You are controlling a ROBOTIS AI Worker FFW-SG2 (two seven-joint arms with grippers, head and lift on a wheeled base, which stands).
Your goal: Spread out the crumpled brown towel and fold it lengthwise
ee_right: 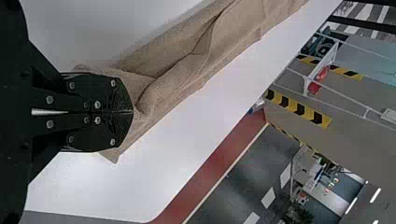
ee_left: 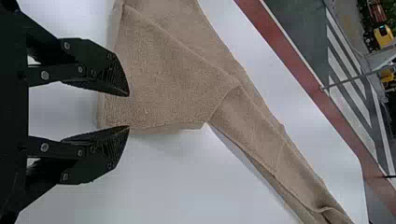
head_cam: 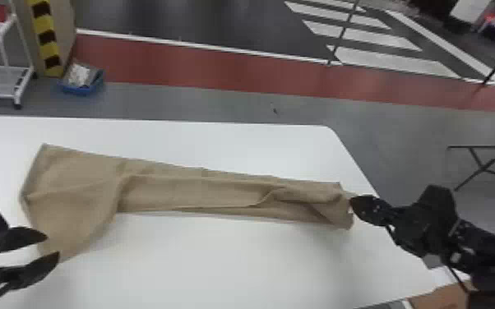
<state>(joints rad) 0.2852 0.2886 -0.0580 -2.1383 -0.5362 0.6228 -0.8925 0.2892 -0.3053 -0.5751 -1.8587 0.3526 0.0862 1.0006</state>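
Observation:
Across the white table lies the brown towel [head_cam: 201,189], long and narrow toward the right, with a wider flap at its left end. My left gripper [head_cam: 53,246] stands open at that flap's near-left edge; in the left wrist view the gripper [ee_left: 129,111] has the towel [ee_left: 163,84] beyond its parted fingertips, nothing visibly pinched. At the towel's right end is my right gripper [head_cam: 351,204]. In the right wrist view this gripper [ee_right: 133,112] is shut on the end of the towel [ee_right: 187,70], with cloth showing on both sides of the closed fingers.
The white table [head_cam: 234,263] has a rounded far-right corner. On the floor beyond it stand a blue bin [head_cam: 82,88] and a white rack [head_cam: 20,82] at the left. A black folding stand [head_cam: 483,164] is off to the right, and a brown object [head_cam: 444,298] sits at the near right.

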